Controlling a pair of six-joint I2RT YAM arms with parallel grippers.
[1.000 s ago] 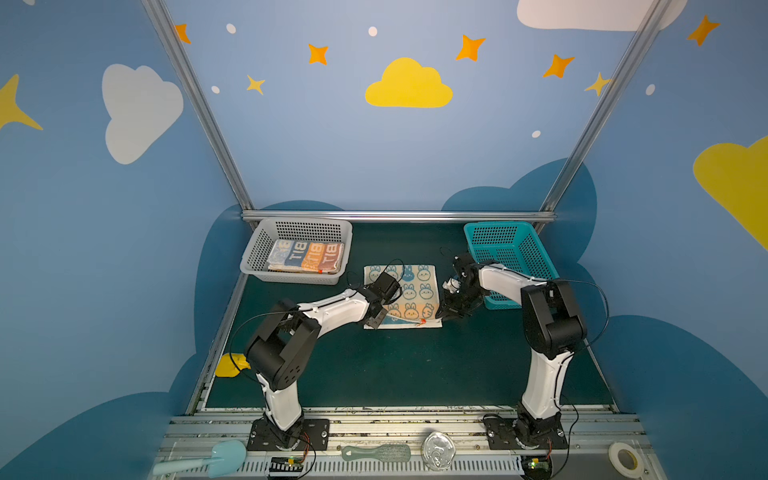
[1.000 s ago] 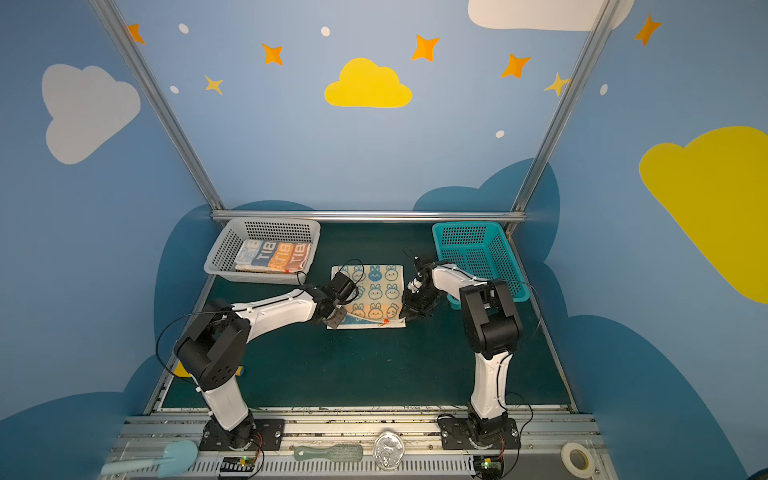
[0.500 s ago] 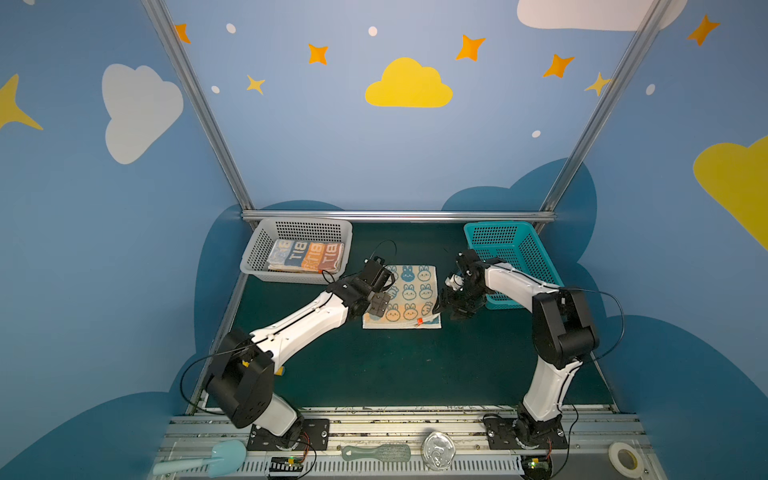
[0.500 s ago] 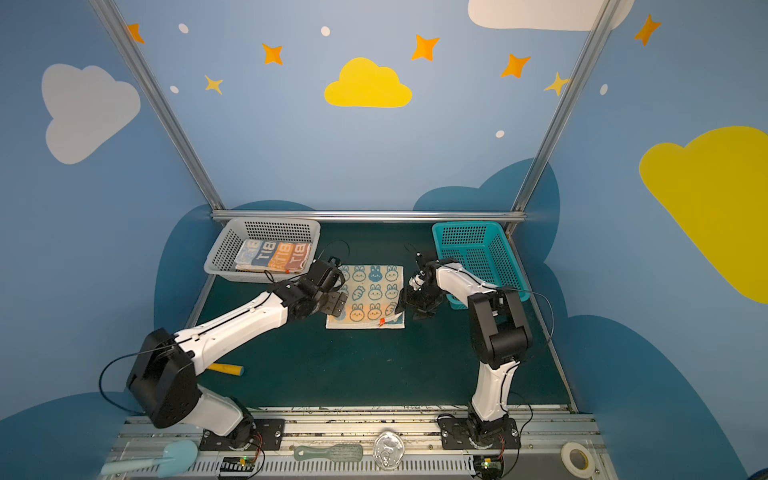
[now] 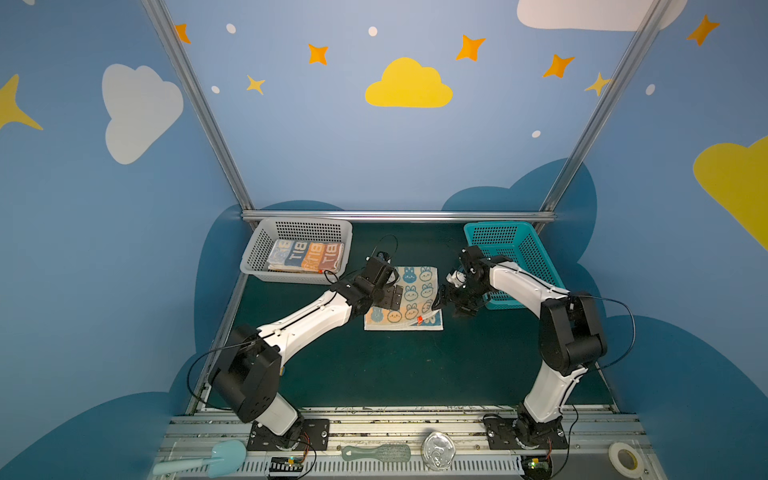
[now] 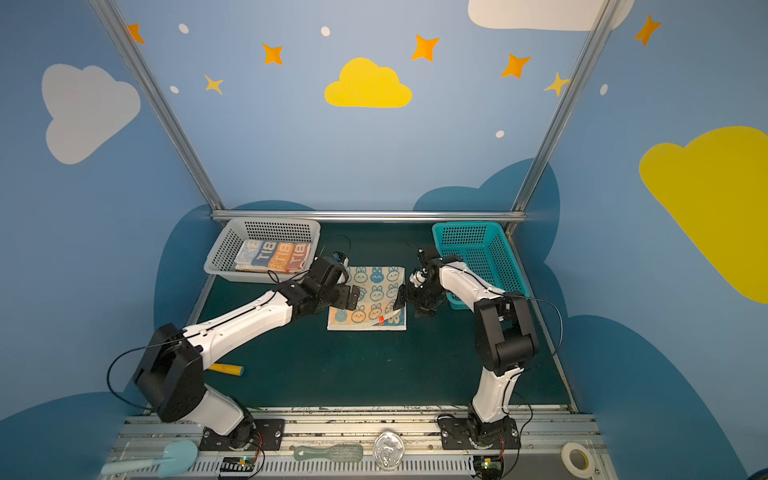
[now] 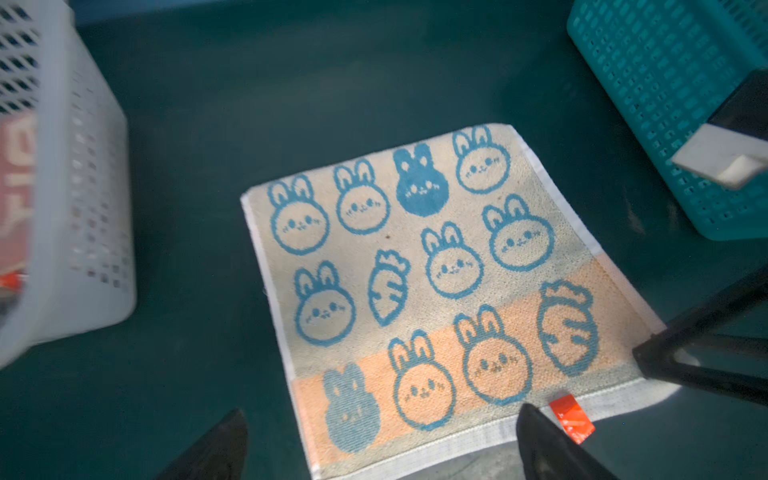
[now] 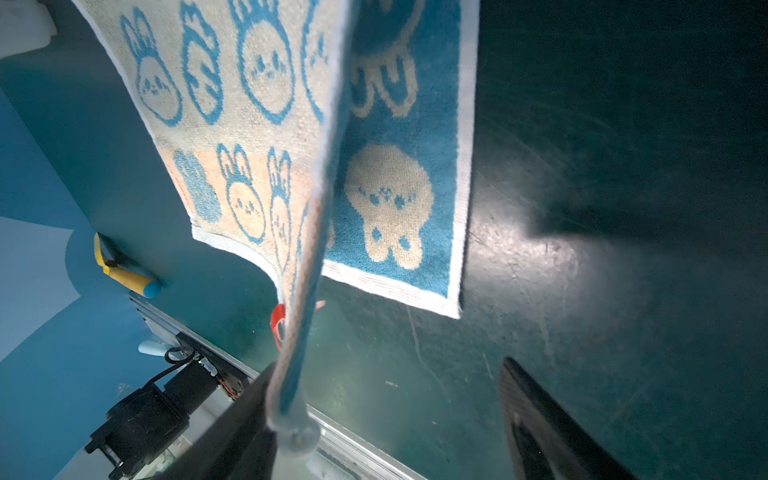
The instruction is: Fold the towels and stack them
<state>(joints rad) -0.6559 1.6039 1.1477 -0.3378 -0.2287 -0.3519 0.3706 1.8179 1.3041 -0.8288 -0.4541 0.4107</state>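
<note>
A towel (image 5: 409,291) with blue bunny faces on cream and an orange band lies on the green mat, folded double, in both top views (image 6: 376,297). My left gripper (image 7: 381,411) hovers open over its near-left edge, nothing between the fingers. My right gripper (image 8: 386,370) is open at the towel's right side (image 5: 451,305). The upper layer's corner (image 8: 299,340) is raised and drapes against one finger (image 8: 249,399), showing the blue underside (image 8: 395,187). Other folded towels (image 5: 305,257) with BIT lettering lie in the white basket (image 5: 307,226).
A teal basket (image 5: 511,237) stands at the back right, just behind my right arm. A yellow-and-blue tool (image 6: 226,368) lies on the mat at the left. A light-blue spatula (image 5: 208,457), a brush (image 5: 376,453), a tin lid (image 5: 438,451) and a tape roll (image 5: 623,457) rest on the front rail.
Both grippers have opened beside the towel. The left arm's elbow has swung down and out to the left. The towel stays in the same place.
</note>
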